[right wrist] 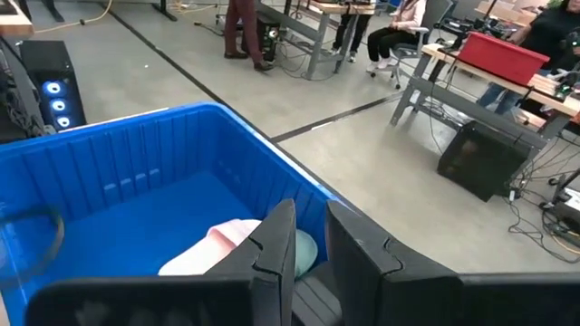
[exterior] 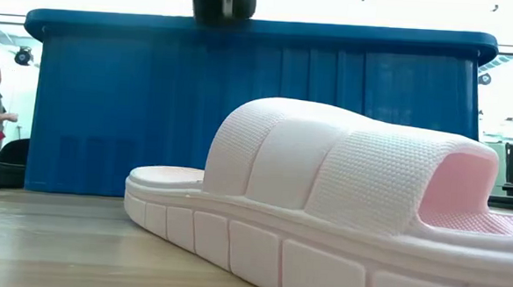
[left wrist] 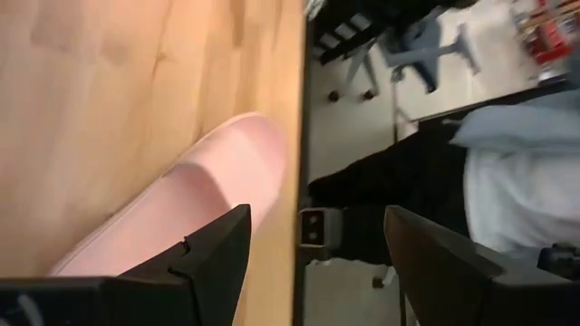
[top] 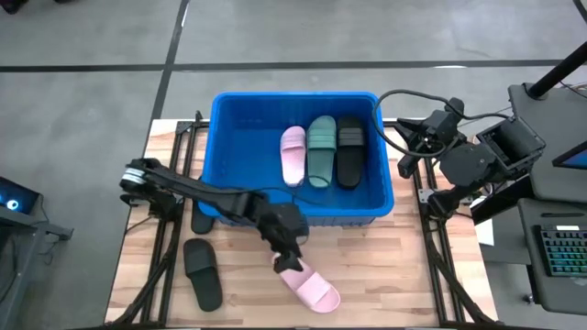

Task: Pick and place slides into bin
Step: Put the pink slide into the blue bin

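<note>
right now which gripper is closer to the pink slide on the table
Left. The left gripper is open right above the pink slide at its heel end. The right gripper waits off by the bin's far right corner.

— Are you seeing any words or numbers anywhere?

— No, I am not finding any that I can read. Nothing is showing on the blue bin (top: 225, 137) or on the pink slide (exterior: 323, 208).

— Is the wooden table (top: 394, 266) showing any letters?

— No, it is only showing plain wood. I am looking at the keyboard (top: 561, 252) too, but its keys are looking too tiny to read.

— And in the room behind?

— The red box (right wrist: 503, 56) is showing no sign I can read either.
</note>
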Robot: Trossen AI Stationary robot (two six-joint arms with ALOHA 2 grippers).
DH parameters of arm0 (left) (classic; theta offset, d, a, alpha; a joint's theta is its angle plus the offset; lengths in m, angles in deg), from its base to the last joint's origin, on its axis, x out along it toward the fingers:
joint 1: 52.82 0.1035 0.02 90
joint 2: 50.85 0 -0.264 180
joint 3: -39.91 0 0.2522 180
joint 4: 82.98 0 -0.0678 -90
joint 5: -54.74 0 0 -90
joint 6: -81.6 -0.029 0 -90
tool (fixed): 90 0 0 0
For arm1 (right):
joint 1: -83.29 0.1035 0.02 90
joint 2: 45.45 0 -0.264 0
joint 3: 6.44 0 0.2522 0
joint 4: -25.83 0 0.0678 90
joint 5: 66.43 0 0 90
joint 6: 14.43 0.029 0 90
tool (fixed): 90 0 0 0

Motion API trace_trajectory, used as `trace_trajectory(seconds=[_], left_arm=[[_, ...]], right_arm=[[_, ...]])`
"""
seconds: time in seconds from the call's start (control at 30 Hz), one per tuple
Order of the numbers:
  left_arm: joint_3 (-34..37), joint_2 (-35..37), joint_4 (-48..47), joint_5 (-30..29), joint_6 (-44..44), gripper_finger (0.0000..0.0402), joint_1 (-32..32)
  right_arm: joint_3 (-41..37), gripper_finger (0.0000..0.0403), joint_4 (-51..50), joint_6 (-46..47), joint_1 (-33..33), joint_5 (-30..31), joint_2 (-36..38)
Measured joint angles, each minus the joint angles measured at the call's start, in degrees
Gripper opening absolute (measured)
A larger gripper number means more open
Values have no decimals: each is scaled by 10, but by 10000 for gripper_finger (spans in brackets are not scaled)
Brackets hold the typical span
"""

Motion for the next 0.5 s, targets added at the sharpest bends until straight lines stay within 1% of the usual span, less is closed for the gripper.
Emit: trace_trajectory(seconds=[0.1, 0.17, 0.33, 0.5], left_arm=[[0, -33, 4, 9, 0, 238, 0], [0, -55, 11, 35, 6, 238, -2], [0, -109, 74, 91, 30, 238, -9], [0, -146, 84, 89, 30, 238, -11]], right_arm=[[0, 54, 0, -1, 0, 0, 0], [0, 54, 0, -1, 0, 0, 0], [0, 54, 0, -1, 0, 1, 0], [0, 54, 0, 0, 0, 2, 0]])
